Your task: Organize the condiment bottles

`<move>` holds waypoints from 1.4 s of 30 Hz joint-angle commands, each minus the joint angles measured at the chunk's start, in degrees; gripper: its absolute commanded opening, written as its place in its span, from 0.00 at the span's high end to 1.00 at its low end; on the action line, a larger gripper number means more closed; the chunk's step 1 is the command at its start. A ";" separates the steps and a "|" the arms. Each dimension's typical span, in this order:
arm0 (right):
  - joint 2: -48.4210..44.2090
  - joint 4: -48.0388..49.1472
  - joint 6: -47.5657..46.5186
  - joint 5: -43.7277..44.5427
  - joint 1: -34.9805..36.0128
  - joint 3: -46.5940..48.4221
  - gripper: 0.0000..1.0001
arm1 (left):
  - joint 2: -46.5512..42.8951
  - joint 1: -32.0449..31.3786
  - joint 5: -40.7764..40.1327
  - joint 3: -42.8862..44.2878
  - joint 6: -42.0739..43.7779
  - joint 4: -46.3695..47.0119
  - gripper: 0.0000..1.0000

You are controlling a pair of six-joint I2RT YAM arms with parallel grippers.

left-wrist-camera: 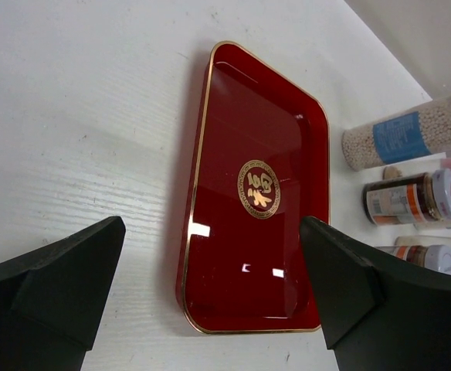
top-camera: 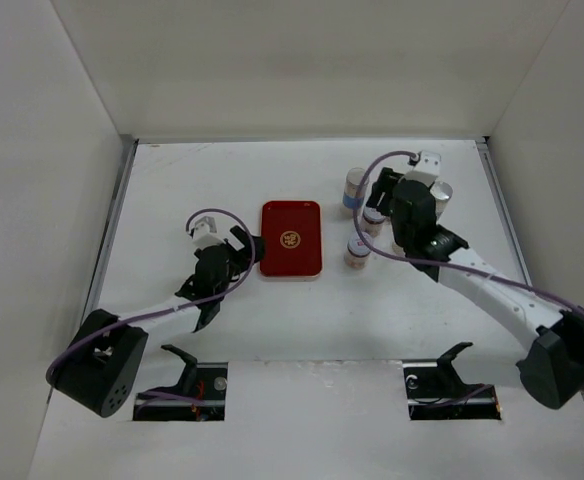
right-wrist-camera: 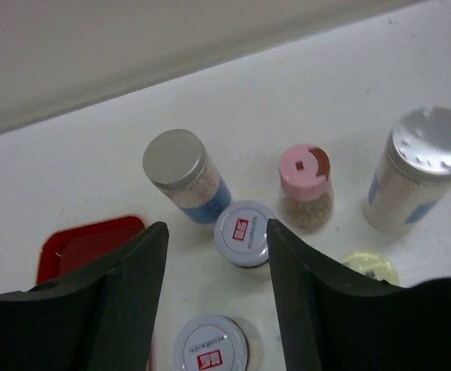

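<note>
Six condiment bottles stand in a cluster right of the red tray (top-camera: 292, 240). In the right wrist view I see a grey-capped, blue-labelled bottle (right-wrist-camera: 183, 174), two jars with blue-grey lids (right-wrist-camera: 245, 232) (right-wrist-camera: 210, 345), a pink-capped bottle (right-wrist-camera: 306, 185), a silver-capped bottle (right-wrist-camera: 418, 174) and a yellowish cap (right-wrist-camera: 371, 267). My right gripper (right-wrist-camera: 216, 228) is open and hovers above the cluster, its jaws either side of the middle jar and not touching it. My left gripper (left-wrist-camera: 211, 224) is open and empty, just off the tray's left long edge.
The tray is empty. White walls enclose the table on the left, back and right. Bare white tabletop (top-camera: 192, 180) lies left of the tray. In the top view the right arm (top-camera: 472, 275) hides part of the cluster.
</note>
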 commanded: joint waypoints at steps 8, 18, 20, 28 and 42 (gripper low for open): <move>23.11 -4.87 -10.01 -10.72 -4.50 22.34 0.04 | 2.39 -0.68 1.24 -0.35 -1.42 5.29 0.00; 36.57 -6.81 -10.90 -15.55 -5.91 32.81 0.04 | 4.50 -0.59 2.30 -0.35 -2.39 6.43 0.00; 37.80 -7.16 -10.90 -15.73 -5.82 33.78 0.09 | 4.94 -0.42 2.30 -0.35 -2.48 6.43 0.00; 39.30 -7.60 -9.49 -15.12 -5.91 34.75 0.46 | 4.24 0.11 2.30 -0.96 -2.92 6.52 0.00; 34.11 1.19 -11.78 -13.00 5.06 37.56 0.53 | 0.46 3.98 1.51 -4.65 -5.82 6.52 0.00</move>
